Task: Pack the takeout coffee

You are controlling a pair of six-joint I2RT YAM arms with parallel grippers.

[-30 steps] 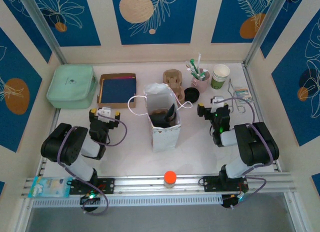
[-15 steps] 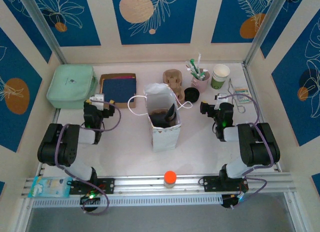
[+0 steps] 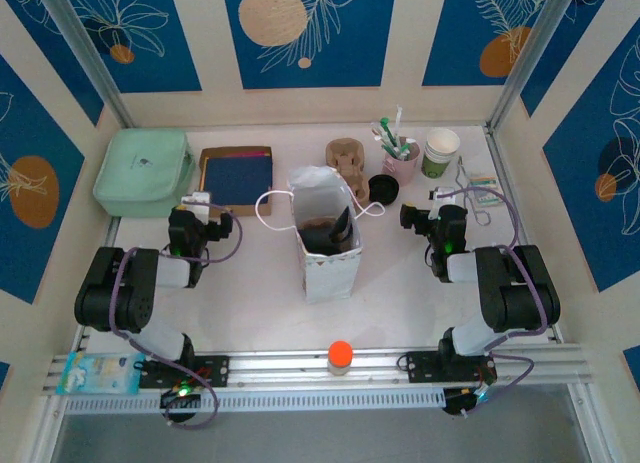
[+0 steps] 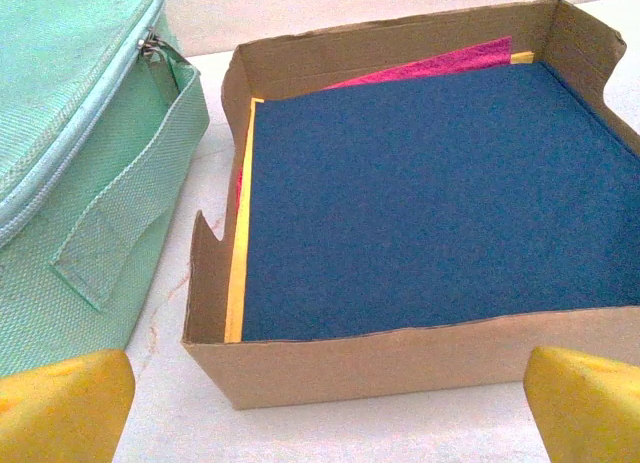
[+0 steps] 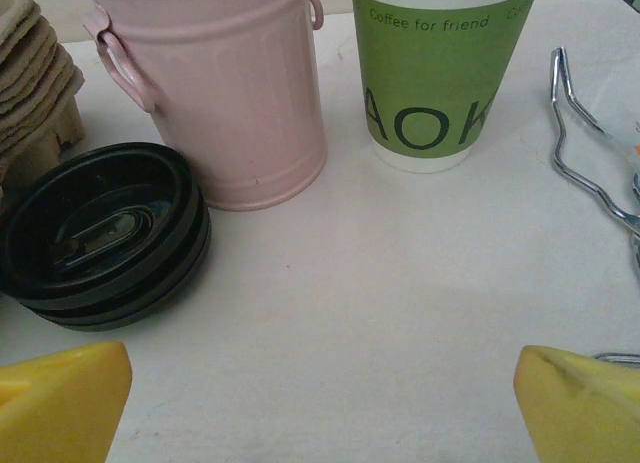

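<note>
Both arms have eased away from the white paper bag point(image 3: 325, 258); the left gripper point(image 4: 320, 411) and right gripper point(image 5: 320, 408) hang wide open, holding nothing. The takeout coffee point(image 3: 328, 233) cup stands beside the pink bucket, not inside that mid-table bag.

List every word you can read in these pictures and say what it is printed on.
"Coffee for friend": small print on the green-banded paper cup.
"AOK": large letters on the same band, perhaps cut off.
Logo on the mint bag: too small to read.
</note>
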